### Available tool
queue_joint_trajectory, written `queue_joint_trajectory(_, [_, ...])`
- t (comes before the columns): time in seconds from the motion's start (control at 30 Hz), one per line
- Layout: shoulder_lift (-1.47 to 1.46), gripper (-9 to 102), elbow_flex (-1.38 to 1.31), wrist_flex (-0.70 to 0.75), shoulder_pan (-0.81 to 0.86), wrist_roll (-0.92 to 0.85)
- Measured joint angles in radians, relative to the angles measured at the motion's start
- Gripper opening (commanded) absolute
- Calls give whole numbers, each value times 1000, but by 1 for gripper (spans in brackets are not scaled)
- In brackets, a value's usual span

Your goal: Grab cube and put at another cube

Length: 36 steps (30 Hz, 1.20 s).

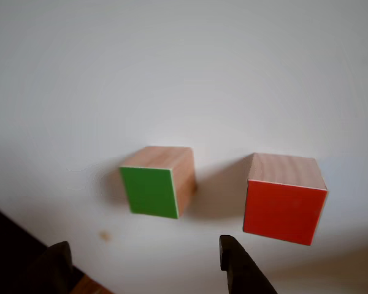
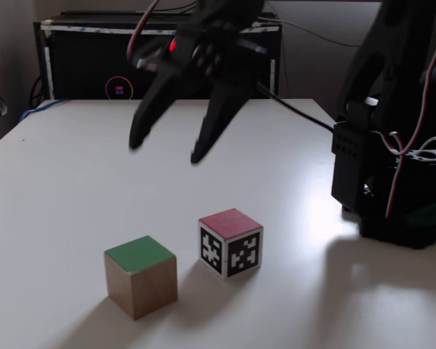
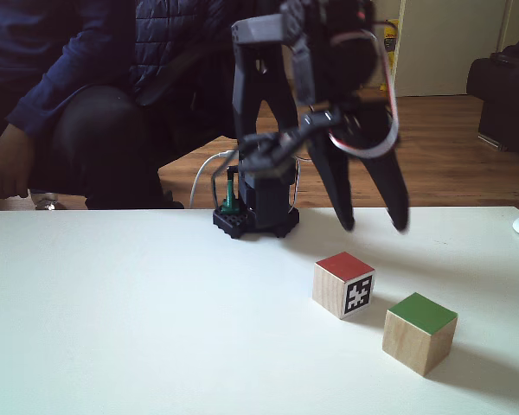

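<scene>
Now I hold claw (image 2: 166,149) spread, empty, above counter (image 2: 58,189); green-faced cube (image 2: 141,276) sits near red-faced cube (image 2: 230,242), apart, so fingers can straddle it

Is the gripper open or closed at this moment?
Open. In both fixed views the gripper hangs above the table with its fingertips well apart and nothing between them.

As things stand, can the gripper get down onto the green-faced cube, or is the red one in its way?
Probably yes. The gripper hangs open above the table, and the green-faced cube stands apart from the red-faced cube, with bare table around it.
</scene>
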Motion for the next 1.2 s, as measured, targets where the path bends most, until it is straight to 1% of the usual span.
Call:
queue_joint_trajectory(0.33, [-212, 42, -124, 8, -92, 46])
queue_joint_trajectory(0.5, [-314, 42, -201, 8, -109, 71])
queue_joint_trajectory(0.7, [-508, 51, -362, 71, -107, 75])
queue_joint_trajectory(0.87, [-617, 50, -471, 106, -107, 87])
queue_joint_trajectory(1.2, [-689, 45, -517, 114, -158, 94])
